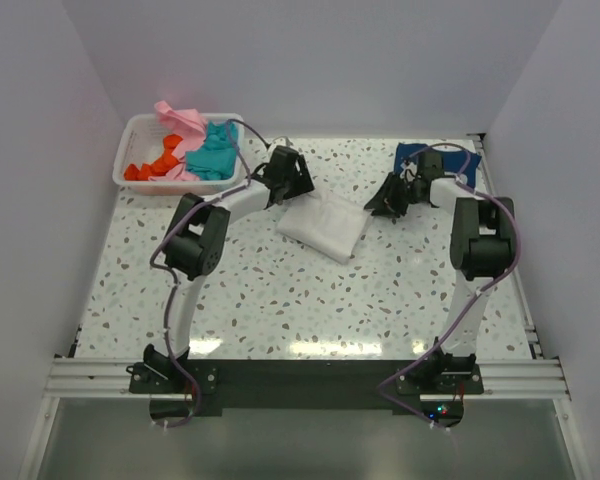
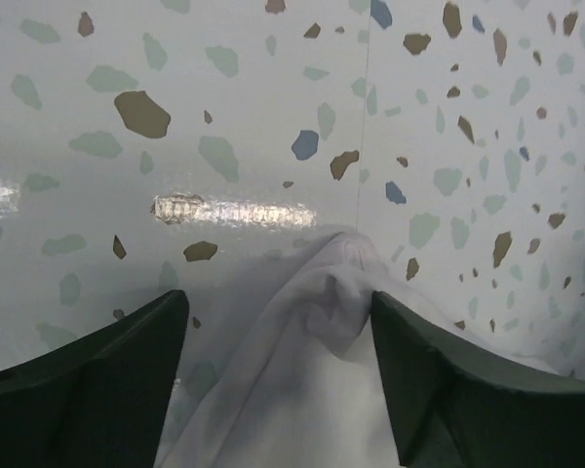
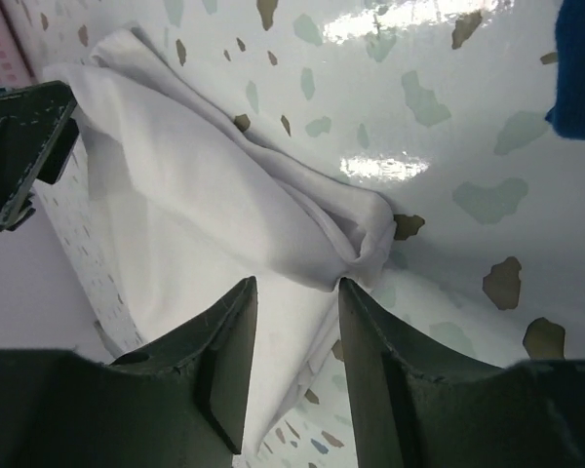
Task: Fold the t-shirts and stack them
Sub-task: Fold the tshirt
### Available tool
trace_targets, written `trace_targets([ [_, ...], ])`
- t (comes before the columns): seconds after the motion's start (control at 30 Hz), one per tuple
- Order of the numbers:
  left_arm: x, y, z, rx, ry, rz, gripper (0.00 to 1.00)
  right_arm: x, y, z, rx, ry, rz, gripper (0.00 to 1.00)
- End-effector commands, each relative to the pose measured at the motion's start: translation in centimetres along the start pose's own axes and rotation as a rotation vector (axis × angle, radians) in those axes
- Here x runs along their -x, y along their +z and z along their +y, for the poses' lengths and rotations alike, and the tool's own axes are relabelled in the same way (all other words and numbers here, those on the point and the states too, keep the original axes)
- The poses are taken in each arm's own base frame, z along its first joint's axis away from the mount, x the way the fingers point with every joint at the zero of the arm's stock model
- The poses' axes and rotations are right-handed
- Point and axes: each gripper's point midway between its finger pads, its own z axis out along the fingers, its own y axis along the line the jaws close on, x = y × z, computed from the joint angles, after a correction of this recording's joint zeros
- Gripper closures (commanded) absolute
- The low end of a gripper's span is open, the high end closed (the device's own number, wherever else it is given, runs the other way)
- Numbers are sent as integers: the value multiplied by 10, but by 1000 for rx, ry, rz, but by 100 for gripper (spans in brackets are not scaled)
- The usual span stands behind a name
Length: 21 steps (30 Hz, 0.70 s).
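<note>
A folded plain white cloth t-shirt (image 1: 323, 226) is laid at the middle of the speckled terrazzo table (image 1: 280, 300). One corner is straddled by the left gripper (image 2: 278, 300), jaws spread wide; the opposite side is straddled by the right gripper (image 3: 294, 285), jaws narrowly parted over the cloth

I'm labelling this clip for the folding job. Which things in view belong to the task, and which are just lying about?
Part of the job:
white t-shirt, mid-table
navy t-shirt, far right
pink t-shirt, teal t-shirt, orange t-shirt, heaped in the basket

Just there:
the basket itself
speckled table
</note>
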Motion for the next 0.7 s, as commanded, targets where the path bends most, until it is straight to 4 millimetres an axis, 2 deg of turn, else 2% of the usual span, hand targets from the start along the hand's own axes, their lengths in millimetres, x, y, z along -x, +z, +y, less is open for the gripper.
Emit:
trace_targets([
  [0.0,60,-38,-21,-20,-28,-152,14,19,-36,41,60,-99,-79,56],
  [0.03,69,-49,-27,-37,-28,-171,0,16,-38,43,66,-101,-75,50],
  [0.07,71,-54,-30,-44,-26,-174,0,14,-43,47,76,-109,-79,34],
  [0.1,76,-63,-35,-58,-27,-184,0,14,-52,54,88,-128,-93,12],
  [0.13,77,-68,-38,-64,-25,-187,0,10,-55,54,85,-128,-94,1],
  [0.2,77,-82,-47,-79,-9,-192,0,7,-68,62,93,-147,-115,1],
  [0.27,73,-89,-51,-83,2,-192,0,-2,-71,64,95,-157,-107,1],
  [0.33,58,-95,-59,-120,18,-158,0,-14,-70,74,105,-179,-92,1],
  [0.4,45,-93,-64,-159,21,-121,0,-26,-61,82,112,-201,-63,1],
  [0.47,27,-89,-67,-189,22,-59,0,-29,-50,83,103,-194,-48,1],
  [0.53,7,-86,-62,-187,17,0,0,-31,-39,92,109,-213,-32,1],
  [0.57,-11,-83,-51,-166,16,35,0,-33,-28,91,106,-211,-13,1],
  [0.6,-16,-88,-52,-178,8,39,0,-39,-18,96,109,-225,8,1],
  [0.63,-23,-91,-52,-192,5,49,0,-34,-14,104,121,-242,3,1],
  [0.67,-21,-92,-56,-221,-5,21,0,-36,1,96,107,-229,31,1],
])
